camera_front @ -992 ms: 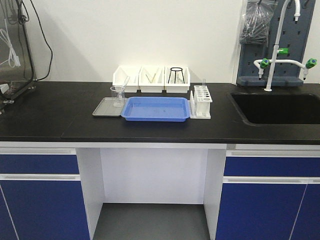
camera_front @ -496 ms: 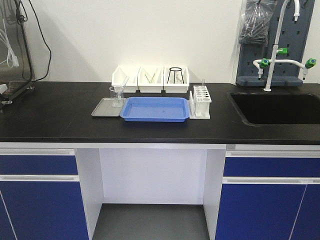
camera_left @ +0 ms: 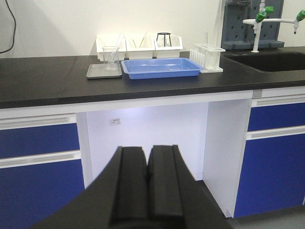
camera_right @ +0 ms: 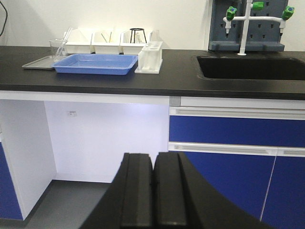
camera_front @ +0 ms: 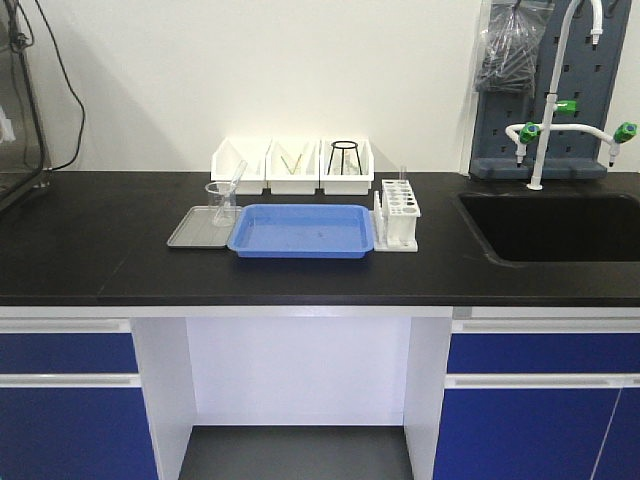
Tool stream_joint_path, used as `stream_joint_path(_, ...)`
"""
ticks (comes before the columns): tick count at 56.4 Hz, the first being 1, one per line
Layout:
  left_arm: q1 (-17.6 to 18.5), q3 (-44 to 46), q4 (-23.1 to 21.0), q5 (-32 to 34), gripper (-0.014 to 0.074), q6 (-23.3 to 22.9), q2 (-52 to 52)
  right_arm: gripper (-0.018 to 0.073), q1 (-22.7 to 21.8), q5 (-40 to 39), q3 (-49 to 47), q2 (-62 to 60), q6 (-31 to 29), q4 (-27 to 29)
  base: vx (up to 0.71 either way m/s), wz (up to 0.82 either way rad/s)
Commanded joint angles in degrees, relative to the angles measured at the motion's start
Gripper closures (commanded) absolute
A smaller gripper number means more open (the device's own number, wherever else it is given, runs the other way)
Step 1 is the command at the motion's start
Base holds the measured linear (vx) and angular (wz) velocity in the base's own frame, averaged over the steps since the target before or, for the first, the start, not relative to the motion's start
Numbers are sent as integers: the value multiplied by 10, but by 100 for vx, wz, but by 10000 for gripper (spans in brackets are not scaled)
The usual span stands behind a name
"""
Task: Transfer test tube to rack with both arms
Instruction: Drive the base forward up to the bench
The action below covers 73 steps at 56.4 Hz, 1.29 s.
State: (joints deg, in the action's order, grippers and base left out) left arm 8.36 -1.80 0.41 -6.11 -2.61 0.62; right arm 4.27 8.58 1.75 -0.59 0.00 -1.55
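Note:
The white test tube rack (camera_front: 398, 212) stands on the black bench to the right of a blue tray (camera_front: 300, 230). One clear tube (camera_front: 403, 172) stands upright at the rack's back. A glass beaker (camera_front: 222, 200) on a metal tray (camera_front: 195, 228) holds a slanted clear tube (camera_front: 236, 176). My left gripper (camera_left: 147, 151) is shut and empty, low in front of the bench, far from the rack (camera_left: 208, 56). My right gripper (camera_right: 153, 158) is shut and empty, also low and far from the rack (camera_right: 149, 56). Neither gripper shows in the front view.
Three white bins (camera_front: 290, 165) stand against the wall behind the trays. A black sink (camera_front: 550, 225) with a faucet (camera_front: 540, 120) lies to the right. Blue cabinets (camera_front: 540, 400) flank an open knee space under the bench.
In the front view the whole bench scene has shifted left and slightly lower and looks a little larger. Nothing on the bench has moved relative to the rest.

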Motion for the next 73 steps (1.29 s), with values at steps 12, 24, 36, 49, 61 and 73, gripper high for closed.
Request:
stream_joint_path(12, -1, 17, -4, 46, 603, 0, 8, 567, -2, -49, 11, -5, -7, -2, 28, 1)
stream_joint_path(24, -1, 17, -4, 46, 603, 0, 8, 567, -2, -49, 11, -5, -7, -2, 36, 5)
stream_joint_path(36, -1, 17, -4, 46, 603, 0, 8, 567, -2, -49, 11, -5, -7, -2, 45, -1)
stream_joint_path(49, -1, 17, -4, 46, 603, 0, 8, 567, -2, -49, 11, -5, -7, -2, 48, -1)
stream_joint_path(61, -1, 17, -4, 46, 603, 0, 8, 567, -2, -49, 11, -5, -7, -2, 47, -2)
stream_joint_path(73, -1, 17, -4, 46, 603, 0, 8, 567, -2, -49, 11, -5, -7, -2, 43, -5)
